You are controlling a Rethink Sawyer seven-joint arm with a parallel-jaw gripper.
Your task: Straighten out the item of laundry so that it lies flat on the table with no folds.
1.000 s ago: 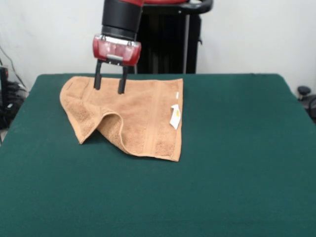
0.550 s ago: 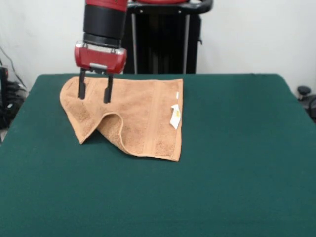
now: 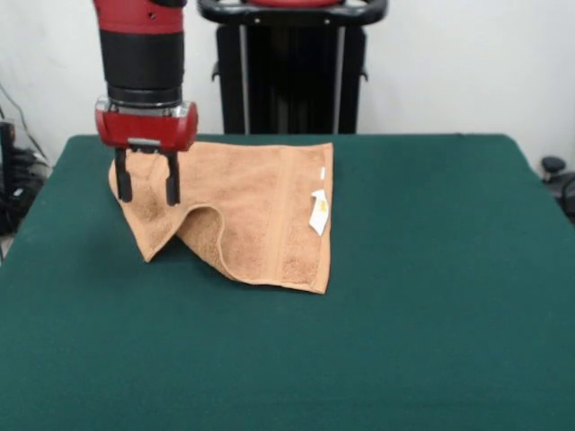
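The orange-tan towel (image 3: 243,211) lies on the dark green desk (image 3: 404,314), toward its far left part, well away from the right edge. It is not flat: its left side is folded over on itself, making a pointed flap that reaches toward the camera, with a raised curl of cloth beside it. The right half lies smoother, showing a woven border band and a white care tag (image 3: 318,211) at its right edge. The tool (image 3: 145,190) hangs on the red and black arm above the towel's left corner, its two dark fingers (image 3: 171,189) spread apart and pointing down, holding nothing.
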